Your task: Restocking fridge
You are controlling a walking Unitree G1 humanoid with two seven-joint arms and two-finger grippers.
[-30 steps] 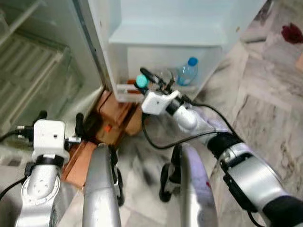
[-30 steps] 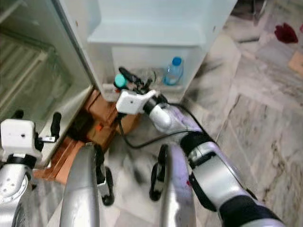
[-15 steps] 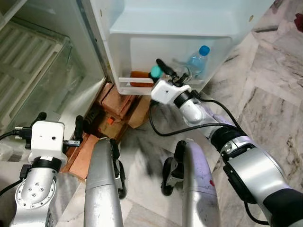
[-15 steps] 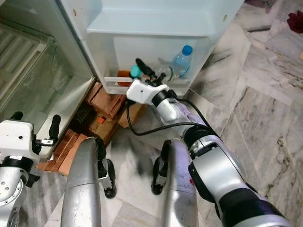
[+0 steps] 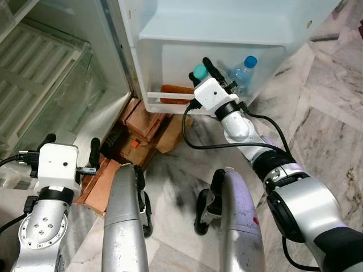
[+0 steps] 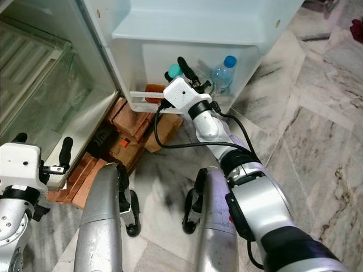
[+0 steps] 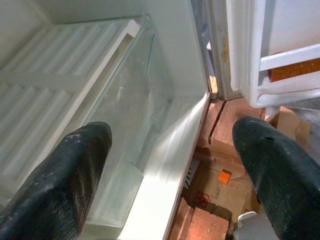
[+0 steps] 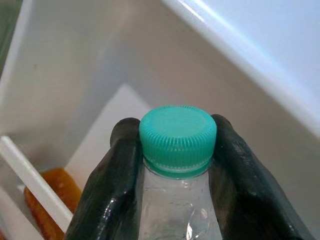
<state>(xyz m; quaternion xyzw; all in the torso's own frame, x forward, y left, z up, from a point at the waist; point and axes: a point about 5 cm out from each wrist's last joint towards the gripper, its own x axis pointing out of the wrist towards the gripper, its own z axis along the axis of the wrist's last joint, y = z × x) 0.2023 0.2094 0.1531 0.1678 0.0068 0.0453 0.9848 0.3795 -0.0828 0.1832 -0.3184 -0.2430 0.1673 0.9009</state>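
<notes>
Nearest, low on the robot's left: left gripper (image 7: pixel 170 175) held idle beside the fridge body, fingers (image 7: pixel 60 175) spread wide with nothing between them; aimed into the open fridge compartment (image 7: pixel 125 100) with its ribbed white shelf (image 5: pixel 42 68) and glass panel (image 5: pixel 74 96).

Marble floor (image 5: pixel 317 124) underfoot, grey-veined; stack of reddish bricks with some cardboard among them on the floor just below the fridge's lower edge, between fridge body and open door; the cardboard with a small orange patch.

Farther out, right arm stretched forward to the open fridge door (image 6: pixel 193 34); right gripper (image 8: pixel 172 150) clamped on the neck of a clear bottle with a teal cap (image 8: pixel 177 137), one black finger (image 8: pixel 107 190) on each side, pads touching the plastic just under the cap; bottle roughly upright in the grip, cap (image 5: pixel 199 71) level with the upper part of the door's bottom bin (image 5: pixel 170 62); bottle's base hidden behind the gripper housing, so unclear whether resting on the bin floor or held above it.

Inside that same bin: white rail (image 5: pixel 170 96) across the front; an orange item (image 5: pixel 176 92) behind the rail to the robot's left of the gripper; blue-capped water bottle (image 5: pixel 243 73) standing at the bin's right end, near the held bottle but apart from it.

Above the bin, pale door shelf (image 5: pixel 227 25).
</notes>
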